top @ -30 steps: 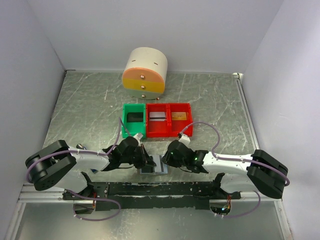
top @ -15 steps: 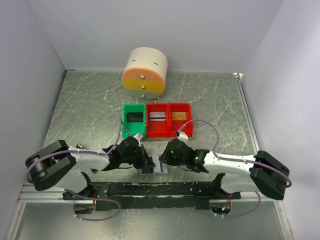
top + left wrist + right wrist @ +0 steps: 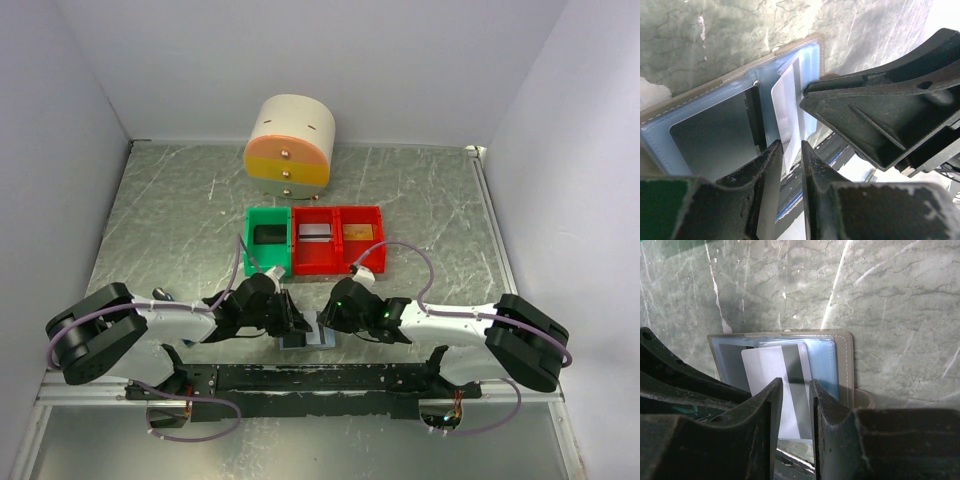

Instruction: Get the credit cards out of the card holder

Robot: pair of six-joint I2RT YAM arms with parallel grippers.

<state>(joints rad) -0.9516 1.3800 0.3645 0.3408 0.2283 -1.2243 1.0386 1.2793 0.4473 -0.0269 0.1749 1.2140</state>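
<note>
The card holder [image 3: 308, 338] lies open on the table between my two grippers, pale blue pockets up [image 3: 765, 70] [image 3: 842, 365]. A white credit card [image 3: 786, 110] with a dark stripe [image 3: 765, 370] sticks partly out of its right pocket, tilted up. My left gripper [image 3: 293, 326] [image 3: 789, 150] is closing on this card's free end. A dark card [image 3: 710, 145] stays in the left pocket. My right gripper [image 3: 327, 322] [image 3: 796, 387] is part open, its tip against the holder's right side [image 3: 807, 95].
A green bin [image 3: 268, 240] with a black card and a red double bin [image 3: 338, 240] with a silver and a gold card stand just behind. A round cream and orange drawer unit [image 3: 290, 146] is farther back. A black rail [image 3: 310, 380] runs along the near edge.
My right gripper has shifted a little left, closer to the holder. The left gripper and the holder have stayed in place.
</note>
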